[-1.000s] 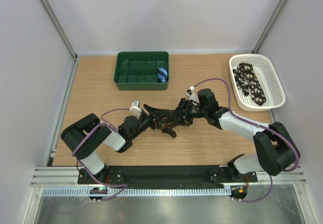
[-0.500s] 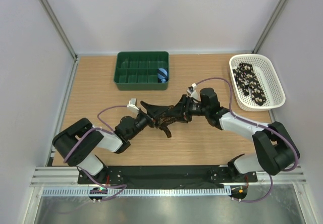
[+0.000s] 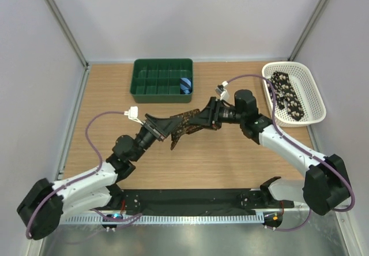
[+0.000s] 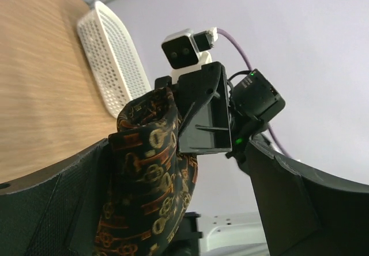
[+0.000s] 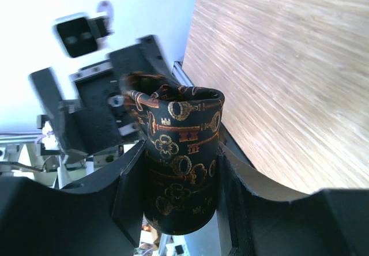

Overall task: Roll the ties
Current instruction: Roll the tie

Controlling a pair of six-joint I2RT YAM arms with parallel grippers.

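Top external view, left to right. Left gripper (image 3: 166, 127): one, jaws spread wide and gripping nothing, set about the loose end of the brown tie (image 3: 185, 121). Tray (image 3: 158, 98): one, green, compartmented, at the far side of the table (image 3: 109, 106), with one blue roll (image 3: 185, 85) in a right-end compartment. Ties: three. The brown one, partly rolled, is clamped between the right gripper (image 3: 203, 119) fingers above mid-table, with a tail hanging. Both grippers hide much of it. Basket (image 3: 311, 83): one, white, far right, holding the black tie (image 3: 286, 94).
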